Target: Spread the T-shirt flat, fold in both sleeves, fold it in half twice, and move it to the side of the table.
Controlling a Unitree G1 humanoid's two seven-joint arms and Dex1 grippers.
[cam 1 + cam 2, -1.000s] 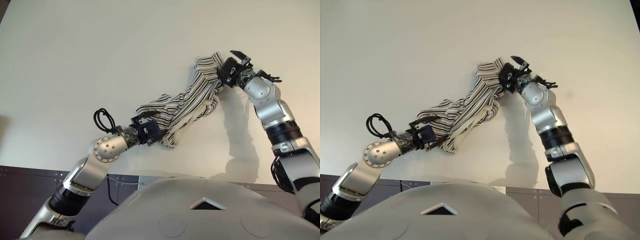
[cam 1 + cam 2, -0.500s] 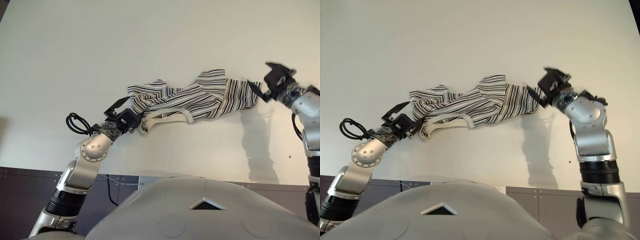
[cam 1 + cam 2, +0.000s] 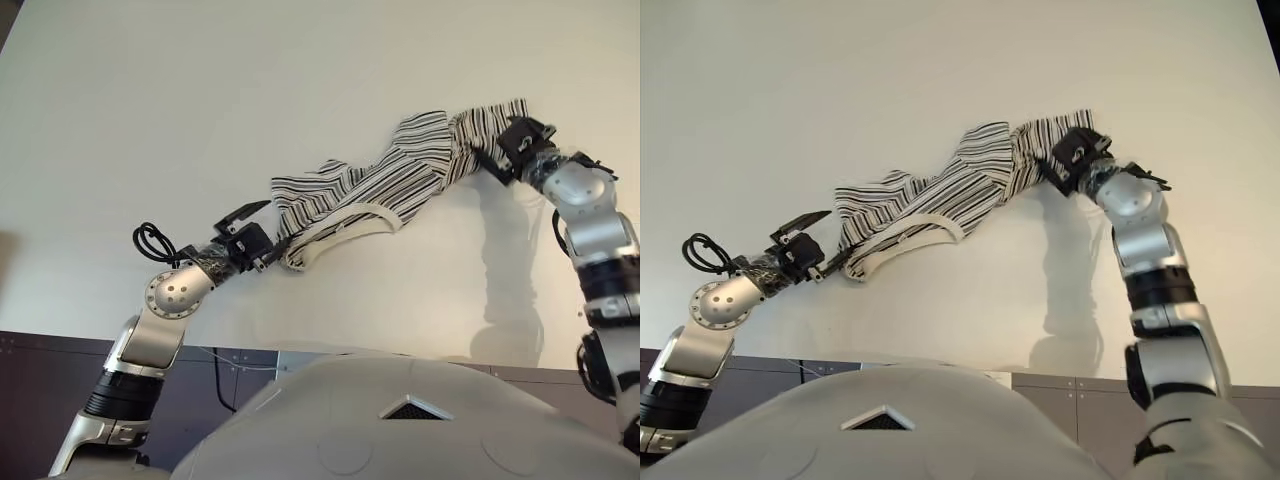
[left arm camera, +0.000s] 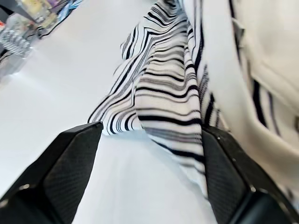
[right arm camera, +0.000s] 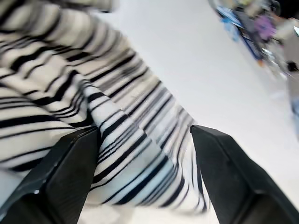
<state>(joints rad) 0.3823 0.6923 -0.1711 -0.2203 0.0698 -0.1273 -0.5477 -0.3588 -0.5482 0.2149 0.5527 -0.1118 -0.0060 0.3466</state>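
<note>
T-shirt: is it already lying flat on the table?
No, the T-shirt lies bunched in a twisted band across the table.

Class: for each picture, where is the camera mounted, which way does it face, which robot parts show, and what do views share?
Left eye view: on the head, facing forward and down at the table; both arms, left gripper and right gripper at either end of the T-shirt.
Right eye view: beside it; same scene, same arms.
Left wrist view: left wrist, looking along its gripper at striped cloth.
Right wrist view: right wrist, likewise.
Shared: all show the T-shirt on the table.
</note>
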